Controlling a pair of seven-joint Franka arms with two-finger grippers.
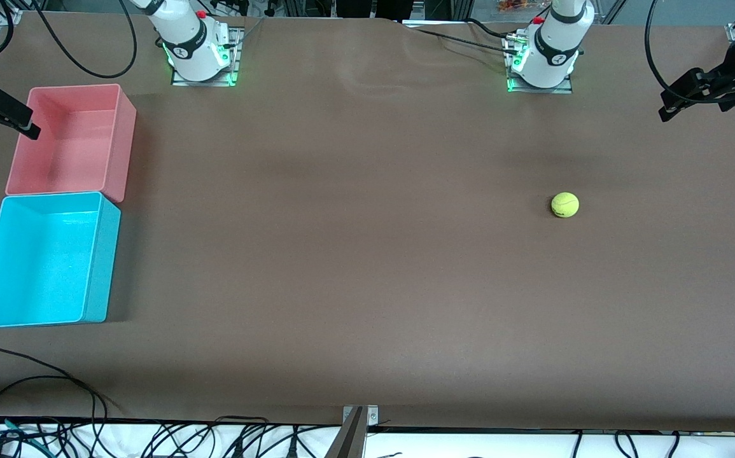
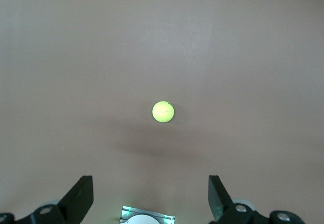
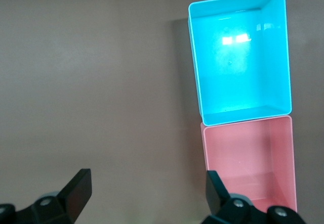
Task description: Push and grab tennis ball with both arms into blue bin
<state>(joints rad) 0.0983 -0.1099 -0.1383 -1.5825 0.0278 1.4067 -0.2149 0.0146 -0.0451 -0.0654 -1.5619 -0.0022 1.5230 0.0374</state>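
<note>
Fingers [image 2: 81,196] of both grippers spread wide, holding nothing

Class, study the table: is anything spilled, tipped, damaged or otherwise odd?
Nothing stands out. The tennis ball lies alone toward the left arm's end; the blue bin and pink bin stand upright, touching, both empty.

tennis ball [image 1: 565,205] on table [image 1: 354,267], well apart from touching bins [image 1: 49,261]
</note>
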